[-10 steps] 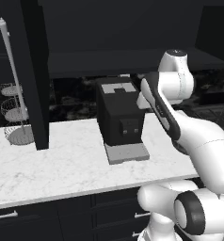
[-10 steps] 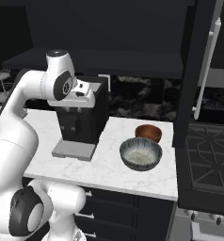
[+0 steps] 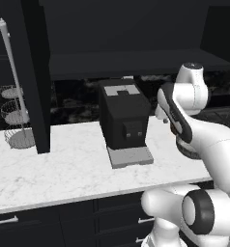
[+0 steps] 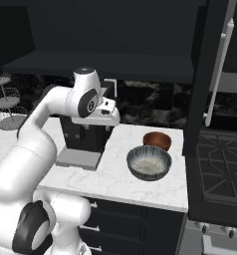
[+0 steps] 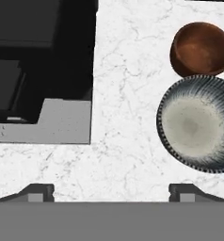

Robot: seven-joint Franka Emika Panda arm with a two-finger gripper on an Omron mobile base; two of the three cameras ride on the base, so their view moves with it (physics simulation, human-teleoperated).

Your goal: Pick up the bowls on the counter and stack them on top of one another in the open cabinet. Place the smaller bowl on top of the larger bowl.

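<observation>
Two bowls stand side by side on the white marble counter (image 4: 115,172), right of a black machine. The larger bowl (image 4: 149,163) (image 5: 198,123) is grey with a dark striped rim and a pale inside. The smaller bowl (image 4: 157,140) (image 5: 201,48) is reddish-brown and sits just behind it, almost touching. My gripper (image 4: 106,124) (image 5: 111,193) hangs open above the bare counter between the machine and the bowls, pointing down, with nothing between its fingertips (image 5: 36,192). The open cabinet's long dark shelf (image 4: 105,64) (image 3: 136,62) runs above the counter.
The black machine (image 3: 124,113) (image 4: 85,134) (image 5: 38,56) with its grey base plate (image 5: 48,122) stands close to my hand's left. A black upright panel (image 3: 37,77) and wire tiered baskets (image 3: 15,116) are at the far left. A stove (image 4: 220,174) adjoins the counter's right end.
My hand has swung to the right, from in front of the machine's top toward the bowls. The bowls have not moved.
</observation>
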